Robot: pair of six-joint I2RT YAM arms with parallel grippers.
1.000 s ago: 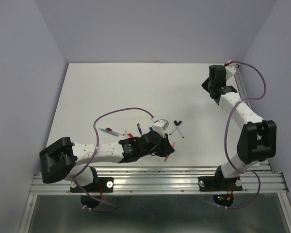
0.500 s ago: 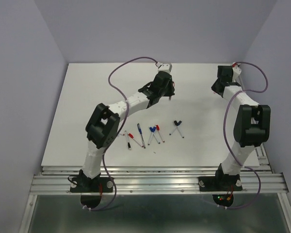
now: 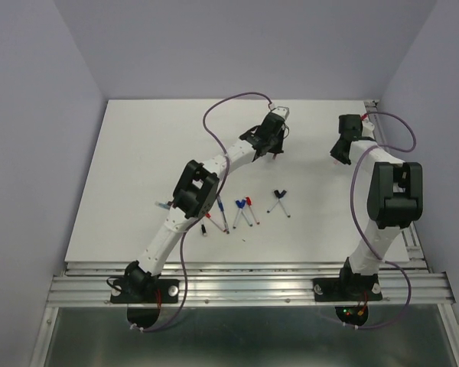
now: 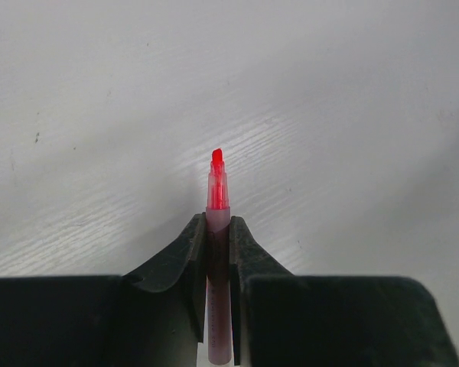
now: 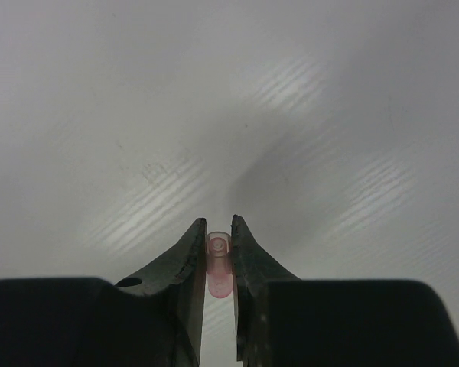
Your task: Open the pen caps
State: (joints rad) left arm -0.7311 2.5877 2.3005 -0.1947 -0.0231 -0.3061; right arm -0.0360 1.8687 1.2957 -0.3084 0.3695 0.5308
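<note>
My left gripper [image 4: 217, 223] is shut on a pink pen barrel [image 4: 218, 191] whose bare red tip points out past the fingers, above the white table. My right gripper [image 5: 218, 228] is shut on a small pink pen cap [image 5: 219, 267], held apart from that pen. In the top view the left gripper [image 3: 270, 148] hangs over the far middle of the table and the right gripper [image 3: 340, 156] is to its right, with a clear gap between them. Several pens [image 3: 223, 216] with red, blue and black caps lie on the table in front.
A crossed pair of pens with a black cap [image 3: 280, 193] lies right of the group. A blue cap [image 3: 239, 203] and a red cap [image 3: 249, 201] lie side by side. The purple walls close in the table [image 3: 138, 153] at the back and sides.
The left arm has swung from over the pens near the front down to the far middle. The right gripper has come slightly nearer from the back right corner.
</note>
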